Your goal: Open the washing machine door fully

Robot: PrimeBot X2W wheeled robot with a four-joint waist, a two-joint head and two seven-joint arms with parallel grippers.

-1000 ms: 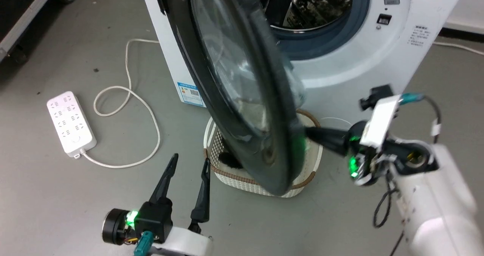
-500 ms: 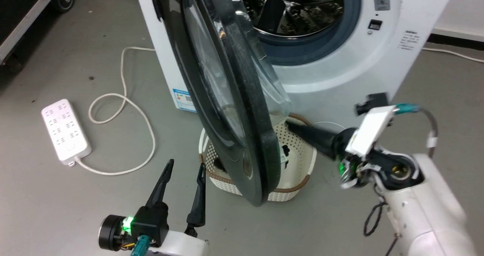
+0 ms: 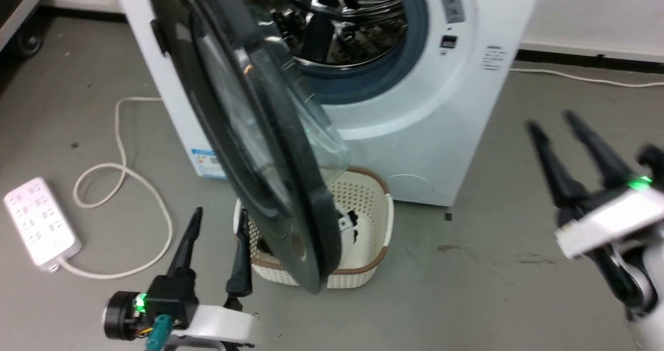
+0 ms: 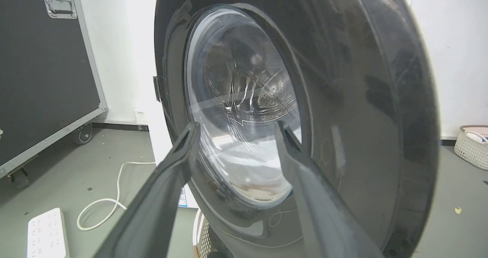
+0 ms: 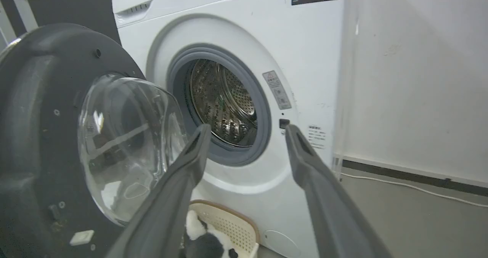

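Observation:
The white washing machine [image 3: 441, 112] stands with its steel drum [image 3: 342, 14] exposed. The glossy black washing machine door [image 3: 290, 154] swings out on its left hinge, its rim edge-on to the head view. Its clear glass bowl [image 5: 126, 147] bulges toward the machine. My left gripper [image 3: 219, 216] is open at the lower left, just in front of the door's outer face [image 4: 343, 98] and apart from it. My right gripper [image 3: 550, 120] is open far to the right, well away from the door, fingers pointing at the machine front [image 5: 248, 127]. Neither holds anything.
A cream woven-rim basket [image 3: 381, 206] with dark and white cloth sits on the floor under the door. A white power strip [image 3: 39, 221] and its looped cable [image 3: 119, 149] lie at the left. A black wheeled case [image 4: 42, 79] stands further left, and a second basket [image 4: 472, 143] by the wall.
The head camera has shifted. My right gripper has left the door's lower edge, drawn back to the right and now points forward, open. The door stands wider than before.

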